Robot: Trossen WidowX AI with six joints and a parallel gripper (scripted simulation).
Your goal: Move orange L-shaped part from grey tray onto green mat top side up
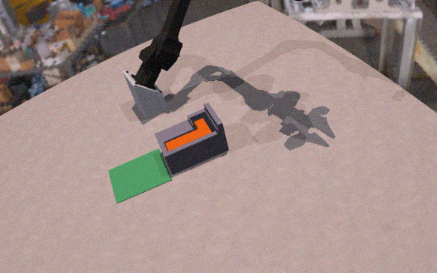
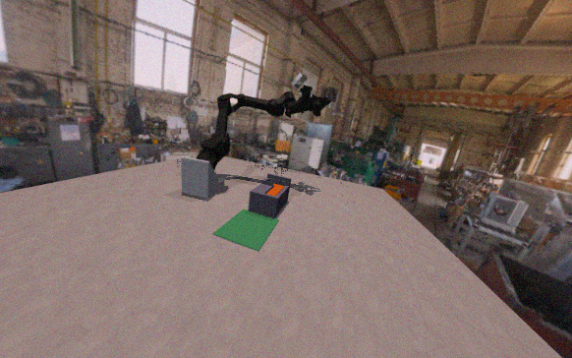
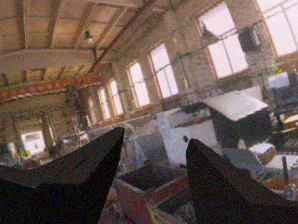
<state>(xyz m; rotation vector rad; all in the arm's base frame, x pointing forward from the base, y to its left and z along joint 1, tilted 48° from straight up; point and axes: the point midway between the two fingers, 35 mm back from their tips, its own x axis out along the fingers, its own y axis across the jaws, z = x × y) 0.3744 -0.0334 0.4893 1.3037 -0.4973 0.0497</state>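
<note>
The orange L-shaped part point(image 1: 186, 139) point(image 2: 276, 190) lies flat in the pocket of the grey tray point(image 1: 173, 132) point(image 2: 261, 205). Its L-shaped end is beside the tray's raised end wall, and its straight end points to the green mat point(image 1: 137, 180) point(image 2: 246, 230). The mat lies flat against the tray's other end with nothing on it. My gripper point(image 2: 326, 102) point(image 3: 156, 140) is partly open and empty, high above the table and beyond the tray in the exterior view. The gripper is out of frame in the top view, where only its shadow shows.
An upright grey panel point(image 1: 146, 105) point(image 2: 196, 178) stands on the table near the arm's base, behind and to the left of the tray. The tray's raised end wall point(image 1: 213, 114) stands above its rim. The arm point(image 2: 258, 103) reaches out high over the table.
</note>
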